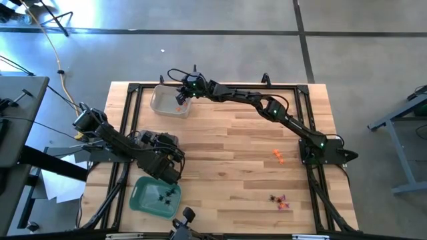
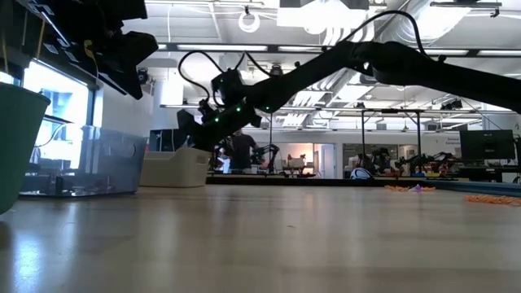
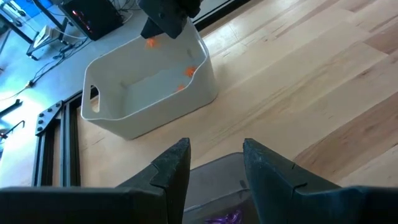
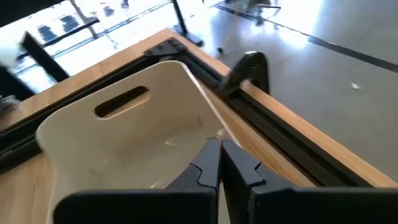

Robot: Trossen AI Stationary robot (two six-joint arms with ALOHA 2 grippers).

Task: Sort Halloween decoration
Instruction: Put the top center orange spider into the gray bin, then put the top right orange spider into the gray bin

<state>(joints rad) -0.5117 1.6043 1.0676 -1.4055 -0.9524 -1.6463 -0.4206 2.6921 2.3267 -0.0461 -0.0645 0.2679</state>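
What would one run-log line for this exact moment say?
right gripper: shut, over white tray | left gripper: open, above clear tray | orange trinkets: loose on table

Colours you had on the pale striped wood table [image 1: 227, 167]: white tray [image 1: 168, 101] at 11 o'clock with orange trinkets [image 3: 188, 71] inside, green tray [image 1: 143, 198] at 7, orange bits [image 1: 279, 156] at 3, purple-orange-black mix [image 1: 280, 201] at 5. Arms were black.
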